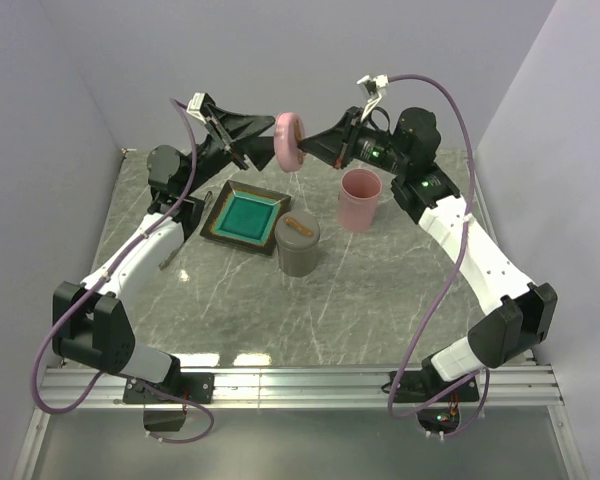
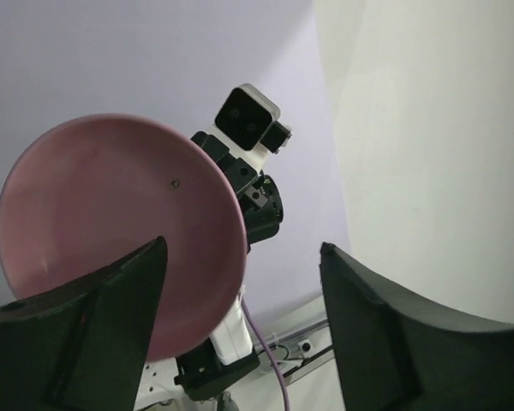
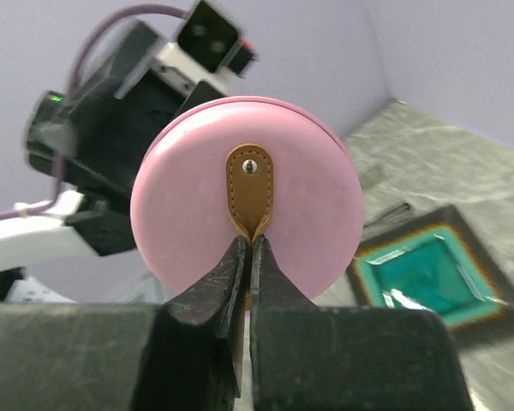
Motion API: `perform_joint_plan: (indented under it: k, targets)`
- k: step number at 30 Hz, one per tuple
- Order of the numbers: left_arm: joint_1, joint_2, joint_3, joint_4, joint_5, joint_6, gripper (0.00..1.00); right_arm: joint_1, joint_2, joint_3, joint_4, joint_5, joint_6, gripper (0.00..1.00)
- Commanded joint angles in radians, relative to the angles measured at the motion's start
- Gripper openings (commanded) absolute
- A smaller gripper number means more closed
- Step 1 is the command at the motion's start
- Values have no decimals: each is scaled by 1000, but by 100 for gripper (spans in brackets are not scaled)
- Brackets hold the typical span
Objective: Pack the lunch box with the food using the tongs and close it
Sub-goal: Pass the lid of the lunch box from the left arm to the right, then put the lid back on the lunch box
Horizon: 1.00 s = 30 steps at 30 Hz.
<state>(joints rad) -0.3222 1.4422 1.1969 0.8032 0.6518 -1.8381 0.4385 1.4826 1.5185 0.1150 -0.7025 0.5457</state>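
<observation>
Pink lid (image 1: 288, 140) hanging in mid-air between my two arms, above the far side of the table (image 1: 380, 300).

My right gripper (image 3: 250, 244) is pinched tight on the lid's brown tab (image 3: 250, 184). The left gripper (image 2: 242, 250) stands spread, with the lid beside one finger and not clamped. The lid looks light and rigid with a slick face, so I judge the soft tab the safest hold, though it may let the lid swing. The pink box (image 1: 360, 198) stands open on the table, near the right gripper.

Left claw (image 2: 242, 257) agape, right claw (image 3: 250, 245) clamped
</observation>
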Motion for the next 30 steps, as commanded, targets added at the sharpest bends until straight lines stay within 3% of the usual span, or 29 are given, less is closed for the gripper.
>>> perform_joint_plan:
  k: [1,2,3,6,9,11,18,24,30]
  targets:
    - [18,-49,-11,-30,-7,54,80,-50,-24,75,-76,40,-102,0]
    - [32,-54,-14,-82,-7,72,96,-56,-28,81,-104,57,-134,0]
    - [43,-58,-16,-117,-4,95,99,-61,-33,89,-159,69,-209,0]
    - [98,-81,3,-314,6,229,99,-72,-50,109,-289,138,-361,0]
    - [127,-82,93,-592,16,474,100,-78,-42,153,-432,205,-517,0]
    - [127,-78,137,-685,12,666,99,-92,-9,189,-503,230,-622,0]
    - [127,-112,266,-935,-50,1055,99,-165,234,564,-979,314,-831,0]
    - [127,-131,288,-1020,-50,1142,99,-195,427,710,-1202,417,-954,0]
    - [127,-147,270,-1006,-14,1143,99,-216,524,770,-1279,423,-991,0]
